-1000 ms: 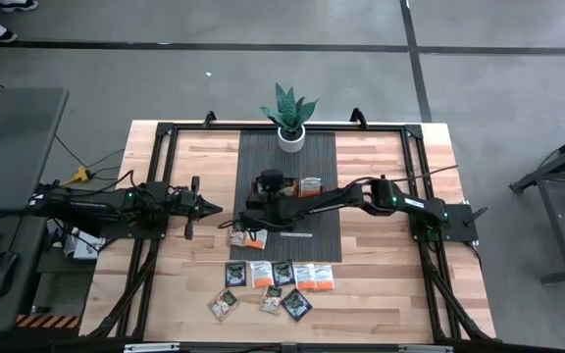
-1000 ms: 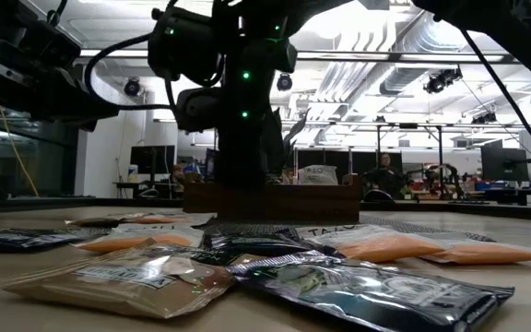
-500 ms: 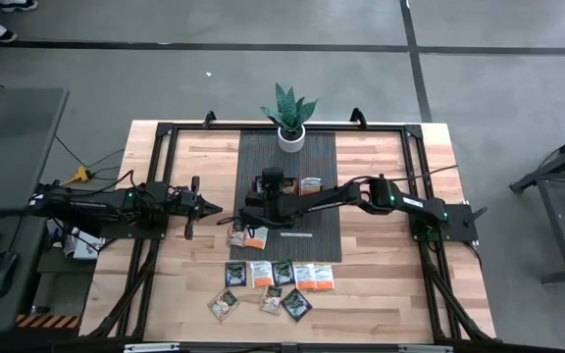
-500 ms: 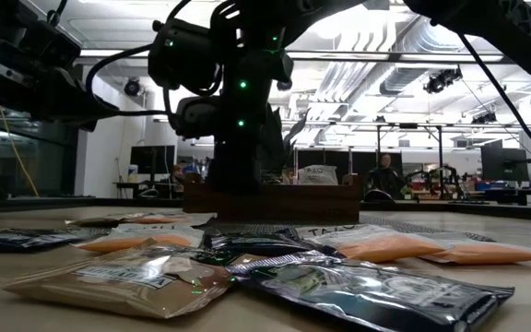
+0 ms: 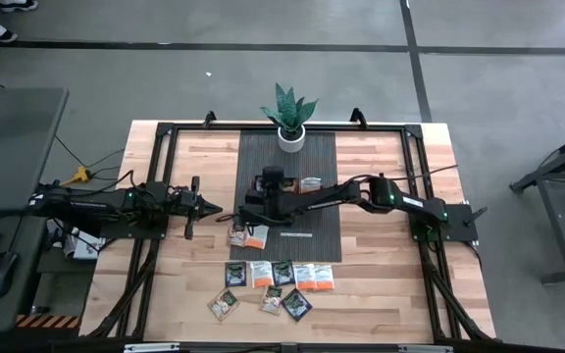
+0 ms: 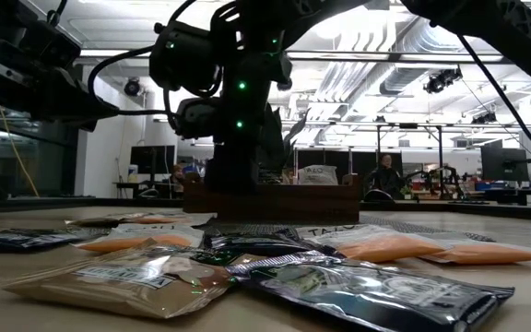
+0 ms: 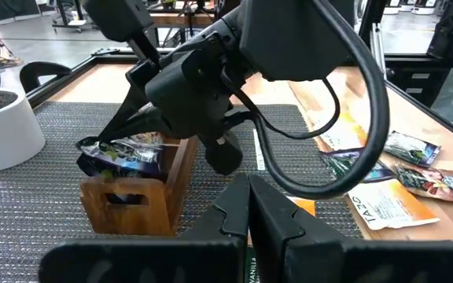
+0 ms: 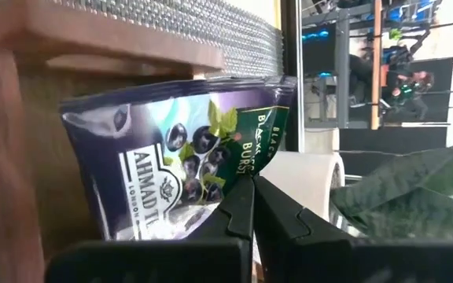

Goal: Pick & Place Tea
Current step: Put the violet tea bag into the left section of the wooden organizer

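Although most of the tea lies loose on the counter [image 5: 381, 294], one dark packet [image 8: 181, 169] with berries printed on it already stands in the end compartment of the wooden tray [image 7: 136, 206], leaning a little against its wall, and the right pincer [image 8: 252, 206] is just in front of this packet with its fingers pressed together and pinching its edge, as far as the right wrist view shows. The other packets [image 5: 271, 284] are spread in a loose group on the bare wood toward the near edge of the counter, dark ones and orange-and-white ones mixed, some overlapping at their edges, and two more [image 5: 246, 235] lie just beside the tray on the dark mat [image 5: 322, 157]. I judge that these packets are very light, thin and soft, with a glossy foil skin that can slip, so a pincer should take one at a free edge or a corner, where it can come under the flat body, and not press on the middle; where two overlap, the upper one is better first. The tray stands on the mat in the middle, with the potted plant [image 5: 289, 116] behind it at the far edge. The left pincer [image 7: 248, 206] waits well apart on the left side of the counter, pointing toward the tray, pressed together and empty. Beyond the counter the low view shows a workshop room with desks and screens
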Available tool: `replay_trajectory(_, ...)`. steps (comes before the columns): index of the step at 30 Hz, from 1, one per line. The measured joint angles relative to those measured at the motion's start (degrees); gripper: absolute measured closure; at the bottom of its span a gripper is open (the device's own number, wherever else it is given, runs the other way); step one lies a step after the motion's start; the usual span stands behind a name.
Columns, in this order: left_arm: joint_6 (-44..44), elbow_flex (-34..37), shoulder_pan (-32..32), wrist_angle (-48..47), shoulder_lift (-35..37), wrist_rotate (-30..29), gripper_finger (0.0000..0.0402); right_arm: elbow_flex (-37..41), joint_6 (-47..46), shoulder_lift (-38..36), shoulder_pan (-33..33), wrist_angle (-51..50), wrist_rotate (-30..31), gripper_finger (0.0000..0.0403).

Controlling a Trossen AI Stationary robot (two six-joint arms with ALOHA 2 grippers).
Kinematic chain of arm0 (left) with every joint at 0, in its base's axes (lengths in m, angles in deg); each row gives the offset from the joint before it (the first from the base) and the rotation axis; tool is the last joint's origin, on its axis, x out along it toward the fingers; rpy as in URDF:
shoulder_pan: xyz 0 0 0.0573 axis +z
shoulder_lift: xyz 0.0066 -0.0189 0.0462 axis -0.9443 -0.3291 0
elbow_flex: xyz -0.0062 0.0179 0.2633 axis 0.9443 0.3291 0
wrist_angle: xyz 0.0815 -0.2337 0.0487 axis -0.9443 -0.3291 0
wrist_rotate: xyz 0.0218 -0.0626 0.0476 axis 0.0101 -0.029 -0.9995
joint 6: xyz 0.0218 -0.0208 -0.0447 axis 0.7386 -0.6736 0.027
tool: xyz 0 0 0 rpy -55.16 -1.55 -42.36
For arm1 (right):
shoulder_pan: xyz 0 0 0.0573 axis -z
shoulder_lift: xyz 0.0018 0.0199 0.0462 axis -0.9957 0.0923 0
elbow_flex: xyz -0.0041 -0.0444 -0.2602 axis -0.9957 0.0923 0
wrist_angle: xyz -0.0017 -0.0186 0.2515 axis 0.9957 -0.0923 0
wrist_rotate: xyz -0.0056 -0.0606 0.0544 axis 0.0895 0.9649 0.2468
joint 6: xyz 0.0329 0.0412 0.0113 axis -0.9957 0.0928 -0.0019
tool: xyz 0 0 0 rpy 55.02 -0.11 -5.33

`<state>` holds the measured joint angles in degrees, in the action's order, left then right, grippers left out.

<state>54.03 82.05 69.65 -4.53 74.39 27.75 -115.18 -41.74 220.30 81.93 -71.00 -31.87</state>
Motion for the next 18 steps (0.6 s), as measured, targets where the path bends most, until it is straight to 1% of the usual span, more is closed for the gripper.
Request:
replay_trajectory(4,0.0,0.0,0.0,0.0,0.0,0.0,0.0401,0.0,0.2,0.0,0.1,1.7,-0.4,0.0403)
replay_trajectory(18,0.0,0.0,0.0,0.0,0.0,0.0,0.0401,-0.2,1.8,0.0,0.1,0.7,-2.3,0.0402)
